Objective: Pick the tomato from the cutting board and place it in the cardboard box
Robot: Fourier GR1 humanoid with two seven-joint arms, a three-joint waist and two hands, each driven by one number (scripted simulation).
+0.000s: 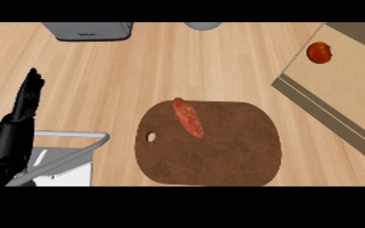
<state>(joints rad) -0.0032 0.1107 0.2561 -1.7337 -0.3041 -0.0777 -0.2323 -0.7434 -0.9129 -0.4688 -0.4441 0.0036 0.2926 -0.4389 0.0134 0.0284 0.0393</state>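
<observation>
Already, tomato (pixel 319 52) sits inside the cardboard box (pixel 324 94) at the right edge, well apart from the cutting board (pixel 228 149), so I'd judge the placement done. Board carries only a reddish elongated item (pixel 188 118) lying tilted near its top. Left robot hand (pixel 27 99) rests at the left edge, fingers straight, holding nothing. Right robot hand not visible.

A light wooden counter (pixel 143 72) with visible grain bears a dark matt wooden cutting board (pixel 221 154) and a matt cardboard box (pixel 335 92)

Cardboard box (pixel 335 92) and grey appliance (pixel 89 30) cut off by edges.
</observation>
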